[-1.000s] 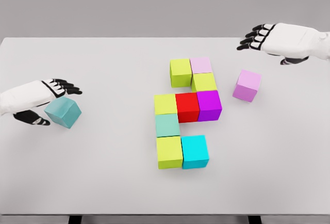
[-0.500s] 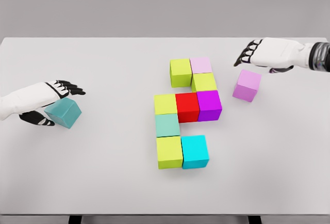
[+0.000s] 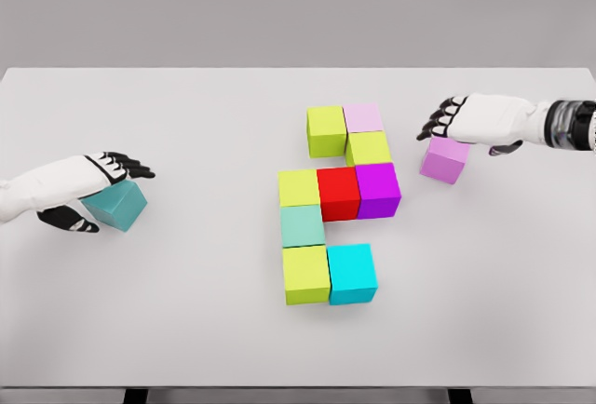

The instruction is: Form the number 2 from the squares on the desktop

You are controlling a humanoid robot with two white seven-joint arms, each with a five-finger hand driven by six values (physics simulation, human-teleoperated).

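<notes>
Nine cubes form a cluster mid-table: a yellow-green cube point(image 3: 327, 131), a pale pink cube point(image 3: 363, 117) and another yellow-green cube point(image 3: 370, 148) on top. A yellow point(image 3: 299, 187), red point(image 3: 338, 192), magenta point(image 3: 378, 189) row follows. Below it come a sea-green cube point(image 3: 303, 225), a yellow-green cube point(image 3: 306, 275) and a cyan cube point(image 3: 352, 273). A loose violet cube point(image 3: 443, 163) lies to the right, and my right hand point(image 3: 470, 123) hovers open over its top. A loose teal cube point(image 3: 118, 207) lies at the far left. My left hand point(image 3: 101, 177) is spread over it, thumb at its left side.
The white table point(image 3: 205, 115) reaches across the whole view, its front edge at the bottom. Bare surface lies between the teal cube and the cluster and in front of the cluster.
My right hand has come down and leftward from the far right edge onto the violet cube. My left hand has sunk slightly over the teal cube. The cubes stay put.
</notes>
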